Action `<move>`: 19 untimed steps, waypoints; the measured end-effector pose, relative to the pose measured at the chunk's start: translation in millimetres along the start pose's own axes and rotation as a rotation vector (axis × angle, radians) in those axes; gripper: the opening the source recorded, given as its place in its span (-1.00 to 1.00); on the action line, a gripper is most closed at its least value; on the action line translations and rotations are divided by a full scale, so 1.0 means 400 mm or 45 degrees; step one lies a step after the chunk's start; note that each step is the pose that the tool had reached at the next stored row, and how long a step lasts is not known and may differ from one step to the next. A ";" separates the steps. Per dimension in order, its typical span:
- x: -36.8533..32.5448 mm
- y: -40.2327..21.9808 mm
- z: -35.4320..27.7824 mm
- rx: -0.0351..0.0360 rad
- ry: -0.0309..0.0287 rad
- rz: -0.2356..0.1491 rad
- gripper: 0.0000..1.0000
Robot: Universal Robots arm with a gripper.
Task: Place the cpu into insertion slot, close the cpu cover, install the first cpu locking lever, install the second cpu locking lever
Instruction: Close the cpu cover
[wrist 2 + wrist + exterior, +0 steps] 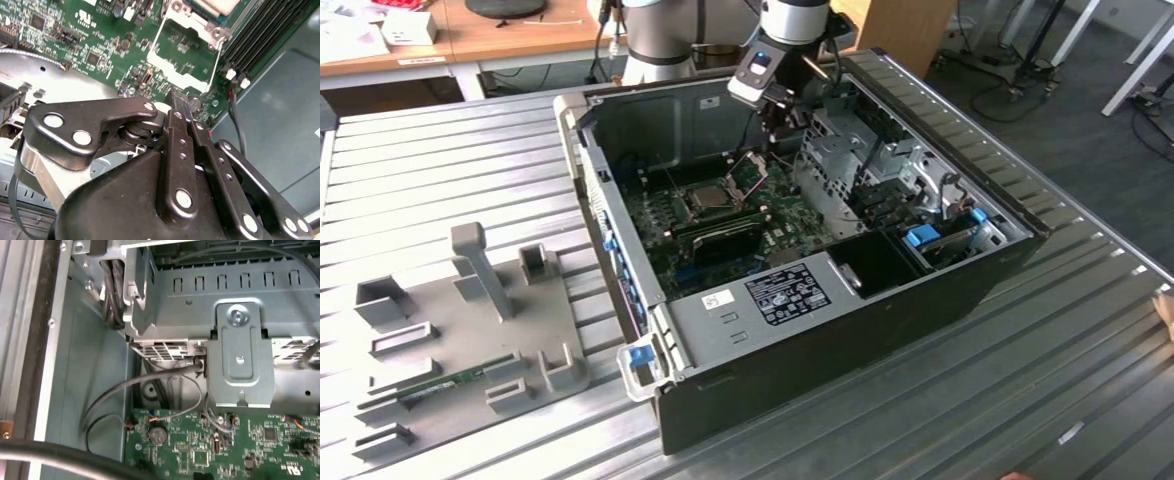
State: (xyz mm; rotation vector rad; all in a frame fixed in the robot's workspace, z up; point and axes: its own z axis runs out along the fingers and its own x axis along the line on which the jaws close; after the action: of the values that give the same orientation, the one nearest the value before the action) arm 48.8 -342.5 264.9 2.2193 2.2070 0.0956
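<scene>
The claw (181, 102), closed on nothing, is held near the raised cpu cover (165, 64), seemingly as a pusher; the cpu (715, 198) is already seated.

The arm (795, 18) is a pale silver-grey tube with rounded joints, carrying a grey camera block (755, 70) with a blue mark. In the second wrist view the gripper (182, 102) is matte black: flat linkage bars and a curved plate studded with round silver pins, over a bare-metal bracket (37, 170)
</scene>
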 end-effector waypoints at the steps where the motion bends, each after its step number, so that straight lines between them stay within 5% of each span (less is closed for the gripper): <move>1: 0.000 0.004 0.001 0.0001 0.0001 0.000 -0.80; 19: -0.002 0.015 0.048 0.0002 0.0001 0.000 -0.80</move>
State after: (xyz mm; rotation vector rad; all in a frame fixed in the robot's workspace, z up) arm 55.7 -342.5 246.0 2.2195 2.2070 0.0955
